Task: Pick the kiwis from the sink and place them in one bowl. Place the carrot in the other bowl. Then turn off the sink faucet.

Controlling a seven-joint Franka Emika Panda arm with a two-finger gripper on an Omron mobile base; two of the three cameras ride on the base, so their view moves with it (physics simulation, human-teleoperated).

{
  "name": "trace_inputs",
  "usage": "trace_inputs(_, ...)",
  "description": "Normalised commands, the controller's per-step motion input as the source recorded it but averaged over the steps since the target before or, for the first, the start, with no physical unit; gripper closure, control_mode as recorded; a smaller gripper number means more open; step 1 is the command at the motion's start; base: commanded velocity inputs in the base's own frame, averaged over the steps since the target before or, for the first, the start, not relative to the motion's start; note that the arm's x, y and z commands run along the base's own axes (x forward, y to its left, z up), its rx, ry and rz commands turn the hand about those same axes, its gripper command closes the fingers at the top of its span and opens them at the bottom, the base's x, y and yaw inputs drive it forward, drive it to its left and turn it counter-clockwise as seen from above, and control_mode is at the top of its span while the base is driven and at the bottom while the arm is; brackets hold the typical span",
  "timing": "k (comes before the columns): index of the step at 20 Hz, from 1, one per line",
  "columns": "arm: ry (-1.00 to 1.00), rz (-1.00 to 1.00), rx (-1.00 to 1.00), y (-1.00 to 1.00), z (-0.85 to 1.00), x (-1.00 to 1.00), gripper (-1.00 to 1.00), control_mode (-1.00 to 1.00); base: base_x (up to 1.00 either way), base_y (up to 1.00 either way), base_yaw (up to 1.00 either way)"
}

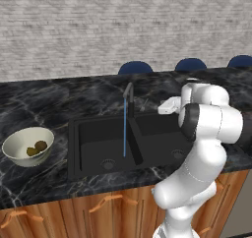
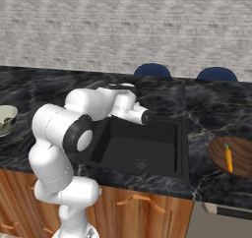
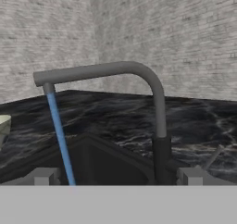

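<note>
Two kiwis, one yellow-green (image 1: 32, 151) and one brown (image 1: 41, 145), lie in the off-white bowl (image 1: 19, 138) on the counter left of the black sink (image 1: 74, 148). The orange carrot (image 2: 228, 158) rests in the brown bowl (image 2: 241, 170) right of the sink (image 2: 167, 133). The dark grey faucet (image 1: 129, 95) stands behind the basins, its blue water stream (image 1: 125, 131) running. My gripper (image 1: 165, 106) hovers over the right basin, level with the faucet and to its right. In the hand view the gripper (image 3: 118, 177) is open and empty, fingertips (image 3: 44, 176) wide apart, facing the faucet (image 3: 159, 107) and its stream (image 3: 60, 135). A thin lever (image 3: 215, 156) shows at the faucet's right.
Black marble counter (image 1: 44, 99) runs along a grey brick wall. Blue chair backs (image 1: 135, 67) rise behind the counter. Wooden cabinet fronts (image 1: 98, 207) sit below the sink. My own white arm (image 2: 64, 129) hides the left basin in the right base view.
</note>
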Motion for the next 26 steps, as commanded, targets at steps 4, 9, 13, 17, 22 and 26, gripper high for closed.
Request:
trace_inputs(4,0.00,0.00,0.06,-0.03,0.00,0.23,-1.00,-1.00,0.00,0.00,0.00)
trace_inputs(9,0.00,0.00,0.04,0.00,-0.03,0.18,-1.00,-1.00,0.00,0.00,0.00)
trace_inputs(13,0.00,0.00,0.01,0.00,-0.12,0.13,-1.00,-1.00,0.00,0.00,0.00)
trace_inputs(17,0.00,0.00,0.01,0.00,-0.11,0.22,-1.00,-1.00,0.00,0.00,0.00)
trace_inputs(22,0.00,0.00,0.02,0.00,-0.09,0.30,-1.00,-1.00,0.00,0.00,0.00)
trace_inputs(26,0.00,0.00,0.02,0.00,-0.12,0.28,-1.00,-1.00,0.00,0.00,0.00)
